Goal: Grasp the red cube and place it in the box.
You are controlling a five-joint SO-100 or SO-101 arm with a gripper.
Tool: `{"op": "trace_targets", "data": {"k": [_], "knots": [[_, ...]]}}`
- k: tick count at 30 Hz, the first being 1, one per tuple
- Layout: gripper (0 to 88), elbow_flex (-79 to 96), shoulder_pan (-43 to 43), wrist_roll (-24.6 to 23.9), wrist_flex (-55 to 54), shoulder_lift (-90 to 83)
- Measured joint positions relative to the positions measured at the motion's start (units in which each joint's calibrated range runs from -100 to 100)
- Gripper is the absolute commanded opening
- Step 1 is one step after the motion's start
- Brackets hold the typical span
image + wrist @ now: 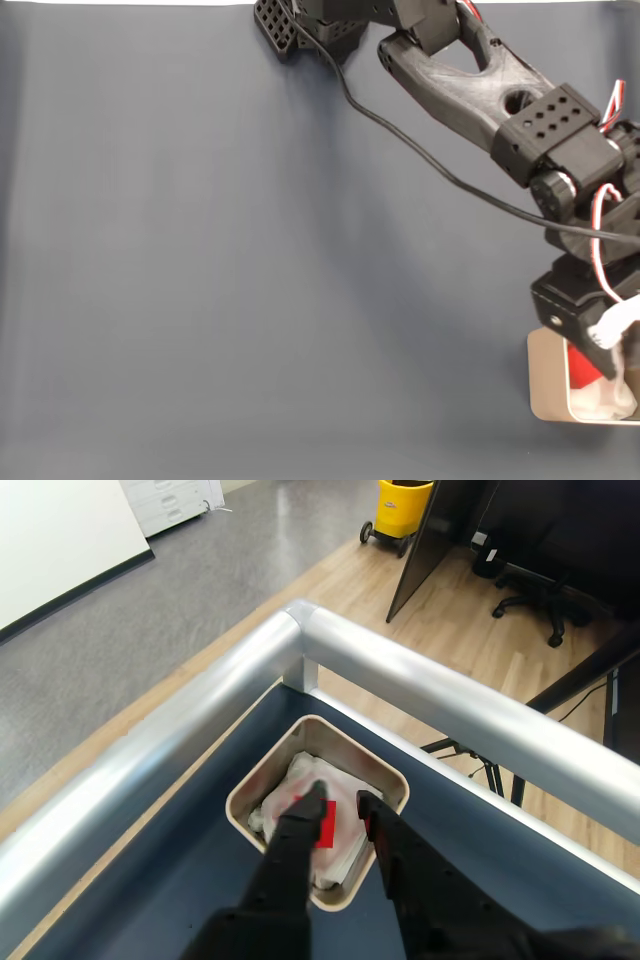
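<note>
Black gripper (340, 802) fingers fill the lower edge of the wrist view, reaching down over the box (262, 776), with the red cube (322, 826) seen between them; the jaws are parted, with a gap between the cube and the right finger, so it is judged to be let go and lying on the crumpled white lining (290, 785) inside the box. Two risks are judged from here: the soft, uneven lining could let the cube roll; and a fingertip could catch the lining or the thin wall on withdrawal, so that the light box is dragged or tipped. The box is set close to the table's metal edge rail (420, 680), so little margin is left for any shove toward that corner. In the fixed view the arm (480, 85) is shown stretched from its base at the top to the right edge, with a black cable (420, 155) draped across the blue cloth (200, 250), and the box (545, 375) is cut off by the frame, a patch of the red cube (582, 362) showing beneath the wrist; the fingers themselves are hidden there. By the wrist view the parted jaws, the whole rim of the box and the room floor beyond the rail are supplied instead
</note>
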Motion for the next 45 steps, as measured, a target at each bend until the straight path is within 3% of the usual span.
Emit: {"op": "trace_targets", "data": {"k": [11, 13, 14, 17, 24, 31, 39, 45], "knots": [[0.0, 35.26, 21.36, 1.51, -11.85, -25.79], [0.0, 43.49, 24.26, 1.47, -12.81, -32.74], [0.0, 55.79, 25.82, 0.98, -13.44, -44.81], [0.0, 61.48, 25.67, 0.0, -15.27, -49.93], [0.0, 106.24, 25.15, -2.05, -17.26, -92.05], [0.0, 135.53, 25.07, -3.71, -12.41, -121.75], [0.0, 151.63, 25.07, -4.44, -0.48, -135.82], [0.0, 153.71, 25.0, -3.71, 9.31, -137.04]]}}
